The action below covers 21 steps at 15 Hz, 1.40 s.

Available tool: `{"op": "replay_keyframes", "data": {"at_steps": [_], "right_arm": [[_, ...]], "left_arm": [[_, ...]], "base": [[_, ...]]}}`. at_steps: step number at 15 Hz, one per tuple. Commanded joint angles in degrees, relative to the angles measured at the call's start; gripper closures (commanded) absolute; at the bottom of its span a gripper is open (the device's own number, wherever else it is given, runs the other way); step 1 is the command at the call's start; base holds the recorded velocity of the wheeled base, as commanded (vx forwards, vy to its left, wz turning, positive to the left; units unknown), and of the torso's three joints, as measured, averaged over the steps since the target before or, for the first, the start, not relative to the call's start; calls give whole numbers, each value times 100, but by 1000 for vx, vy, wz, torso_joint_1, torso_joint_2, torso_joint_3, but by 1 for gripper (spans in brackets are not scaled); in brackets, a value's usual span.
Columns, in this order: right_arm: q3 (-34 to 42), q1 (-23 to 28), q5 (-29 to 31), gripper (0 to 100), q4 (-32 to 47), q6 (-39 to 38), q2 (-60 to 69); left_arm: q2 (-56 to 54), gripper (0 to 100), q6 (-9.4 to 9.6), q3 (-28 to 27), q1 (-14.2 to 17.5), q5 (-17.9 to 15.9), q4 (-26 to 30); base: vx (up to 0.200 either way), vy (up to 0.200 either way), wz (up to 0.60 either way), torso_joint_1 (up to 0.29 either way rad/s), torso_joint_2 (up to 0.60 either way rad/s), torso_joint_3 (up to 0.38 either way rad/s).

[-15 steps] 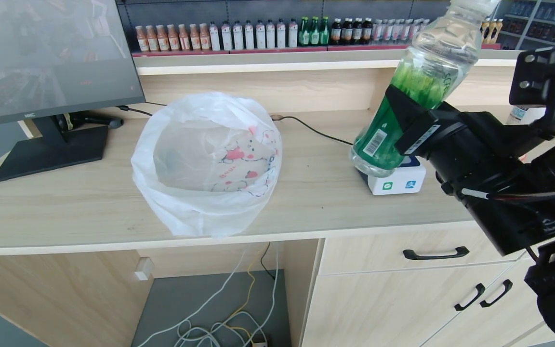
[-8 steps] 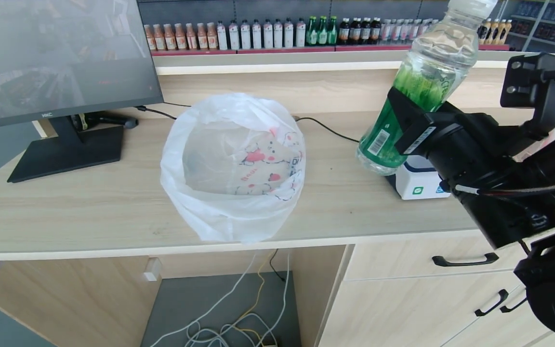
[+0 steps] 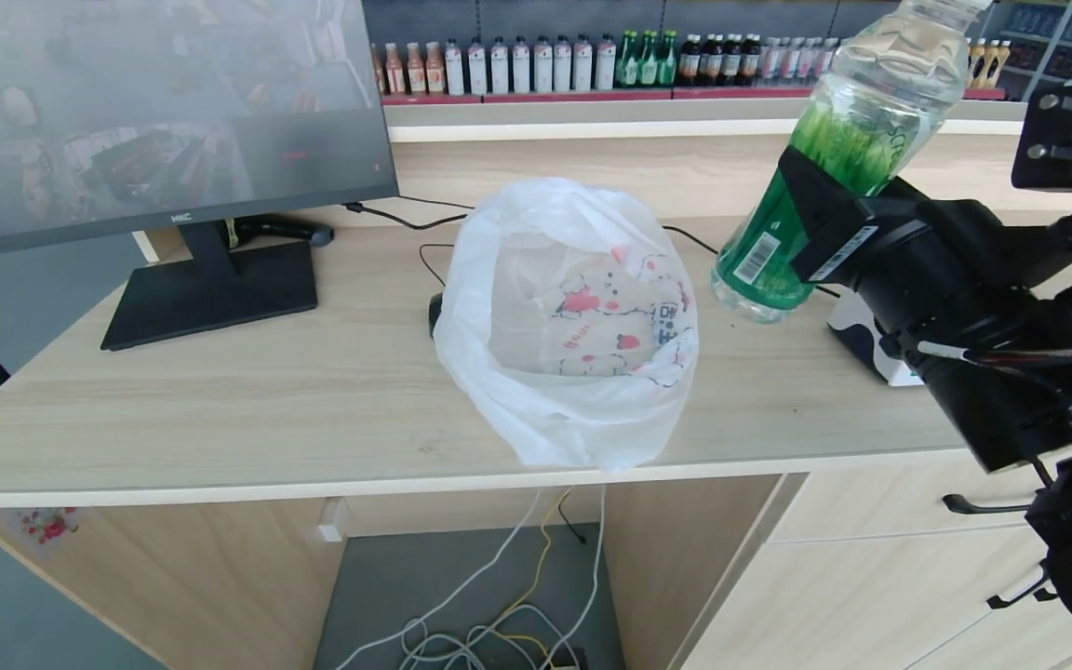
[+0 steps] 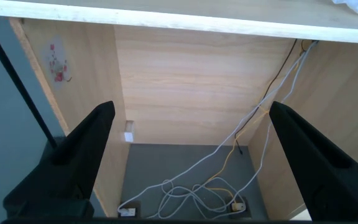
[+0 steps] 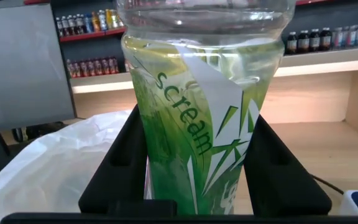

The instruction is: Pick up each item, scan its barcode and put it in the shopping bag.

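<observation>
**Bottle held just right of the bag, to be carried over its mouth**

A monitor [image 3: 154, 112] stands at the left of the bench [image 3: 220, 391]. The left tool [image 4: 191, 112] is held above and in front of the bench edge, its fingers spread wide with nothing between them, facing the cables [image 4: 197, 186] underneath.

The shopping bag [image 3: 573, 316] sits mid-bench. It is thin white plastic with its mouth open upward, and it bulges over the front edge.

Just right of the bag, the right tool [image 3: 810, 200] is clenched around the bottle [image 3: 834, 158]. The bottle is tilted above the bench, with its base toward the bag and its barcode facing outward. The scanner [image 3: 857, 340] lies behind it, partly hidden by the arm.

The step in hand looks like the transfer into the bag. The base should probably clear the near rim and come over the middle of the mouth. It should then go down inside before the tool lets go. The film will likely fold if brushed, and a sideways push could drag the bag off the edge.
</observation>
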State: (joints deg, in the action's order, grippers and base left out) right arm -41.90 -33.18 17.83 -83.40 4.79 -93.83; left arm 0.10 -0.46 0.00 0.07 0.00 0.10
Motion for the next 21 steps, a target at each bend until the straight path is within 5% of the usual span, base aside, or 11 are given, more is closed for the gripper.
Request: {"op": "replay_keyframes", "data": {"at_steps": [1, 8, 13, 21], "right_arm": [[6, -4, 1, 100, -1, 4, 5], [-126, -549, -131, 100, -72, 224, -566], [-1664, -531, -140, 100, -1, 250, -1876], [-2165, -13, -395, 100, 51, 356, -2473]], "left_arm": [[-1, 0, 2, 0, 1, 0, -1], [-1, 0, 11, 0, -7, 0, -1], [-1, 0, 11, 0, 1, 0, -1], [-1, 0, 11, 0, 1, 0, -1]], "base": [[0, 0, 0, 0, 0, 0], [0, 0, 0, 0, 0, 0], [0, 0, 0, 0, 0, 0], [0, 0, 0, 0, 0, 0]]}}
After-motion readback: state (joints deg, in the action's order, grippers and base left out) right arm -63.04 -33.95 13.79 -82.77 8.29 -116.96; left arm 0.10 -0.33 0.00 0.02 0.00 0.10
